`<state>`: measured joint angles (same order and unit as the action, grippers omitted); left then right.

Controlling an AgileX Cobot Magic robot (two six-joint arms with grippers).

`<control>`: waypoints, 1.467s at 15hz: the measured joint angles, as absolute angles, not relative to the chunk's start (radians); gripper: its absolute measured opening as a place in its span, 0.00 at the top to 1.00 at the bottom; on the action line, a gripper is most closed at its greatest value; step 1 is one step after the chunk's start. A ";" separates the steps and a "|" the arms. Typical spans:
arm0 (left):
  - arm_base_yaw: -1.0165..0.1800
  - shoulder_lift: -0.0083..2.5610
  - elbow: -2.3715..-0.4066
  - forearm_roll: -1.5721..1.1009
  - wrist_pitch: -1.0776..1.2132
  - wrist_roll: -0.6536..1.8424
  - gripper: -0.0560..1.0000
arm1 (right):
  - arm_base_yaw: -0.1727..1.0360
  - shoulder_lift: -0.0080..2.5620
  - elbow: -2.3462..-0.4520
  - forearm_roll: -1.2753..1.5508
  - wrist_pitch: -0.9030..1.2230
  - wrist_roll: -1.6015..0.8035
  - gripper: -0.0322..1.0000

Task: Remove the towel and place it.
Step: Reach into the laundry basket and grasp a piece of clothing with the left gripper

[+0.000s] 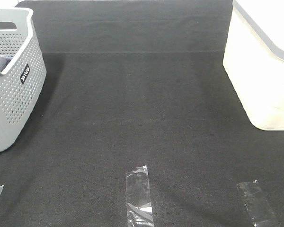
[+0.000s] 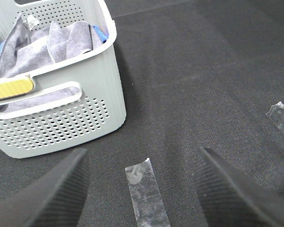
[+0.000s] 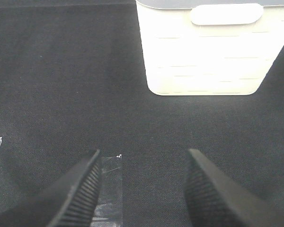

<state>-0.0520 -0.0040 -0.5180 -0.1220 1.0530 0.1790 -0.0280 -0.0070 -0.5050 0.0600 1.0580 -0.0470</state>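
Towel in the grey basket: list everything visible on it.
The towel is dusky grey-blue and looks like soft microfibre. It lies crumpled in loose folds inside the perforated grey basket, and part of it shows through the handle slot. A bright blue cloth peeks out beside it, and a yellow item sits at the rim. Its full shape is hidden. The open left gripper hangs clear of it.
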 joint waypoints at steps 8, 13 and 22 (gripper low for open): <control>-0.052 -0.004 -0.518 -0.122 1.053 0.179 0.36 | -0.028 -0.007 -0.505 0.060 1.058 -0.047 0.48; -0.052 -0.004 -0.518 -0.122 1.053 0.179 0.36 | -0.028 -0.007 -0.505 0.060 1.058 -0.047 0.48; -0.052 -0.004 -0.518 -0.122 1.053 0.179 0.36 | -0.028 -0.007 -0.505 0.060 1.058 -0.047 0.48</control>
